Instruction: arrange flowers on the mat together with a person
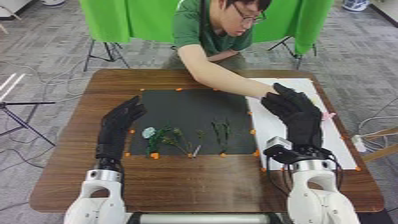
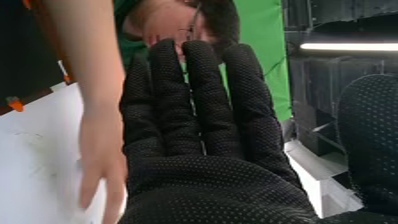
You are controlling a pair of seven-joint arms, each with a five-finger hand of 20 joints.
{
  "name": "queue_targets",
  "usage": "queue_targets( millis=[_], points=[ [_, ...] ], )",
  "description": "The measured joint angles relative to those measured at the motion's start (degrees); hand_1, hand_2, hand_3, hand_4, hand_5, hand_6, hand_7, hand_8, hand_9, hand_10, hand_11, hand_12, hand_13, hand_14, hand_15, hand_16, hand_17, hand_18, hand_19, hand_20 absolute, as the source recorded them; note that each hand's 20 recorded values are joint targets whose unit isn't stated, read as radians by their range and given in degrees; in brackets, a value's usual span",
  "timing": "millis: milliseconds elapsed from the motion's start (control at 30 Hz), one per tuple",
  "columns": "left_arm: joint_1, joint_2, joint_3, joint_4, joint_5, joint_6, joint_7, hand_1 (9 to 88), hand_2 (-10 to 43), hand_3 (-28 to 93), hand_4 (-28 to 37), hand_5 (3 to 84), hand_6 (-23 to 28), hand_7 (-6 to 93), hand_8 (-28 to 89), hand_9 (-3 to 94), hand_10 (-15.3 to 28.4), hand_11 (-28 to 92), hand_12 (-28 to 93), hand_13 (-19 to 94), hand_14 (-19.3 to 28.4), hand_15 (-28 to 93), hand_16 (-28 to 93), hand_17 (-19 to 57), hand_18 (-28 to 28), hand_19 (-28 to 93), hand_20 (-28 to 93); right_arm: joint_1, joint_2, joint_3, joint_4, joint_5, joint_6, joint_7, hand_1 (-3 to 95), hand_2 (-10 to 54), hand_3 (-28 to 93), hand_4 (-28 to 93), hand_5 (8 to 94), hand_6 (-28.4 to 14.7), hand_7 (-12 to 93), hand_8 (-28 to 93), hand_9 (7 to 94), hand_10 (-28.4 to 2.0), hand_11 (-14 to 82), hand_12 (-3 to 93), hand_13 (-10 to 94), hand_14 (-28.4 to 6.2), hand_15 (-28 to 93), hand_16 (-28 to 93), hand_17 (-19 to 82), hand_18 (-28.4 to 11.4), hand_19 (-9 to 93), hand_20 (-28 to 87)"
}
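Brown wooden table (image 1: 204,187) forms the work surface; its near section extends between both robot arms. Left hand (image 1: 120,122): open, fingers extended, gripping nothing, positioned over the table near the dark mat's left edge. Right hand (image 1: 295,112): open, above the white sheet (image 1: 266,122); the wrist view confirms straight fingers and a bare palm (image 2: 218,185) with nothing held.

Flower stock lies between the two hands, on the near part of the dark mat (image 1: 191,107). Closest to the left hand is a pale blue-white bloom (image 1: 148,132) with green foliage (image 1: 158,141). Thin green-stemmed sprigs (image 1: 182,143) lie next, toward the right hand, followed by upright-aligned green stems (image 1: 220,132). Orange markers (image 1: 155,156) border the mat. Beyond the right hand's outer side, a small pink item (image 1: 328,116) rests at the white sheet; its type cannot be confirmed.

Person's forearm (image 1: 222,79) extends from the far side toward the right hand. Person's hand (image 2: 104,150) is beside the right hand, over the white sheet; whether it holds anything cannot be determined. Farthest out, beyond both hands, hangs a green curtain (image 1: 133,17).
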Motion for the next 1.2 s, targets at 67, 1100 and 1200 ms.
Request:
queue_targets(
  millis=[67,1100,1200],
  points=[
    [0.1,0.05,0.01,-0.22,0.0,0.0,0.01,28.4,4.9,69,-19.4,48.0,4.7,12.7,-6,45.5,14.1,19,13,37,18.2,20,1,8.8,12.6,9,18,-0.1,0.0,0.0,0.0,-0.1,0.1,0.0,11.9,6.0,76,-15,55.2,-2.2,14,-8,58.9,-15.2,8.5,16.8,48,-15.3,15,20,25,-13.8,20,39],
    [1.7,0.38,0.04,-0.94,-8.25,1.19,3.49,27.2,1.7,69,-17.9,48.5,5.1,13.5,-6,46.1,14.6,20,13,38,18.2,21,1,14.9,15.6,23,28,-2.1,-0.2,1.5,-2.4,-0.4,4.9,1.2,11.5,8.3,75,-15,57.1,-1.9,15,-9,61.2,-16.1,11.7,17.9,54,-15.6,39,26,19,-18.6,63,57],
    [1.7,0.38,-0.16,-0.83,-8.23,0.53,3.63,27.1,1.3,69,-17.9,48.5,5.1,13.6,-6,46.0,14.5,20,13,38,18.2,21,1,14.8,15.6,23,28,-2.2,-0.2,1.6,-2.5,-0.5,4.9,1.5,11.4,8.3,75,-15,57.2,-2.0,15,-9,61.2,-16.1,11.8,17.9,54,-15.6,39,26,19,-18.6,63,57]
  ],
)
